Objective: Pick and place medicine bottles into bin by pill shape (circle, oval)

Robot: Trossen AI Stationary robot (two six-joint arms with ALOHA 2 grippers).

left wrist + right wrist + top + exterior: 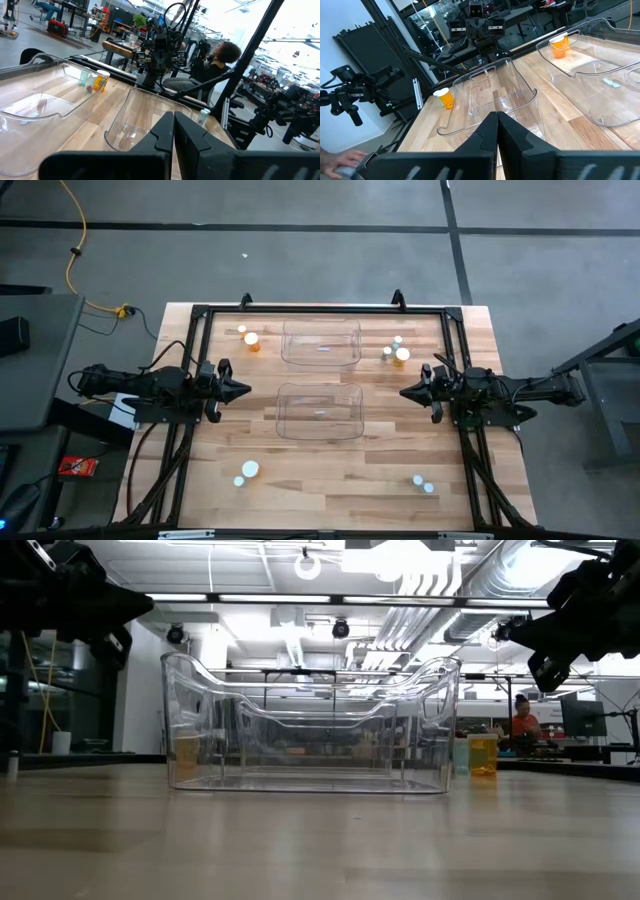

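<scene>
Small medicine bottles stand upright on the wooden table in four groups: two at the far left [252,340], three at the far right [398,352], two at the near left [249,469] and two at the near right [423,483]. Some are orange [445,97], others pale teal [85,79]. Two clear bins sit mid-table, one far [320,343] and one near [320,410]. My left gripper [245,390] hovers shut at the left, pointing level toward the bins. My right gripper [403,391] hovers shut at the right, facing it. Neither holds anything.
A black metal frame [320,309] runs around the table's far and side edges. Bare wood lies between the near bin and the near edge. A seated person [222,55] shows beyond the right arm, and a hand [340,162] at the right wrist view's corner.
</scene>
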